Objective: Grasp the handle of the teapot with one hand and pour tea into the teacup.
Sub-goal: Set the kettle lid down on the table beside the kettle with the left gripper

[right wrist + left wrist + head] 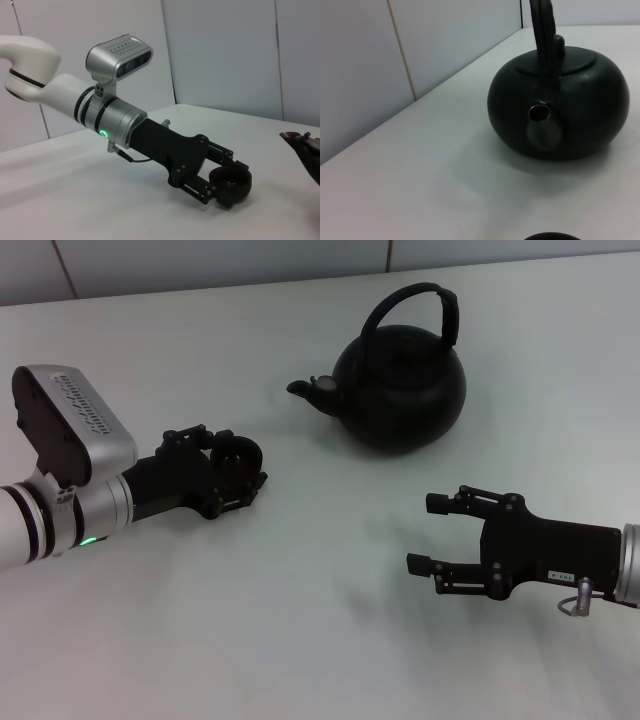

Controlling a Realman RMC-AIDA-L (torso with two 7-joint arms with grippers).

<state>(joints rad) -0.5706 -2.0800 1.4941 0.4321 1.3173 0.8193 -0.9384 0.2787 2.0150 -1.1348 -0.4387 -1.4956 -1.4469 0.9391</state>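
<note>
The teapot [400,385] stands upright on the white table [300,620], and everything else is placed from it. Its short spout [305,388] points toward the robot's left, and its handle [415,310] arches over the lid with the thicker sleeve on the side away from the spout.

The teacup [238,455] sits off the spout side of the teapot and nearer the robot, well apart from the pot. The left gripper [240,468] is clamped around the cup, fingers on either side of its rim; the right wrist view shows the cup [231,184] gripped between them, low over the table. So the cup seems already secured and held ready below and beside the spout.

The right gripper [428,535] hovers nearer the robot than the teapot, on the handle side, with its fingers spread and nothing between them. It is not touching the pot.

The step in hand looks like the reach for the handle. The next move likely calls for raising the right gripper to the sleeve, closing on it firmly, then lifting and tipping the pot toward the cup. The cup may need to come closer to the spout.
</note>
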